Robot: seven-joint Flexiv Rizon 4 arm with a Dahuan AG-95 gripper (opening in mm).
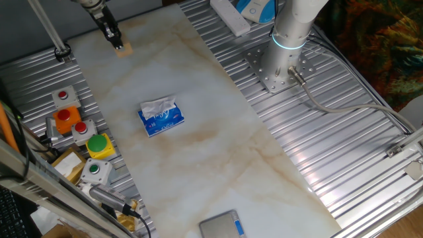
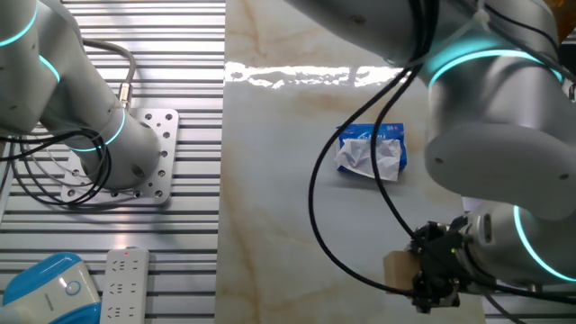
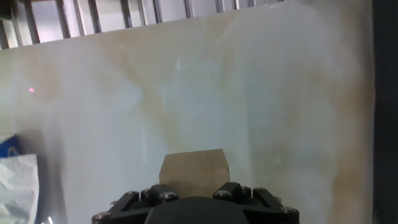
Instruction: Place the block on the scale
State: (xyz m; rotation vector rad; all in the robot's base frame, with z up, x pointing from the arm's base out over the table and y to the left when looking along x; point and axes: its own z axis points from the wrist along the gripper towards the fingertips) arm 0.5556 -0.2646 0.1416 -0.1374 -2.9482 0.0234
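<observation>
A pale marbled tabletop (image 1: 218, 139), flanked by ribbed metal panels, is seen with 1 arm reaching to its far corner.

The gripper (image 1: 116, 42) holds the block (image 1: 124, 49), which is lifted above the tabletop near the far left corner in one fixed view; in the hand view the block (image 3: 193, 172) is seen right at the gripper's front. The scale (image 1: 222, 225) is found at the near edge, well apart from the block. A blue-and-white tissue pack (image 1: 160, 117) lies between them. Coloured push buttons (image 1: 80, 129) are set along the left side.
</observation>
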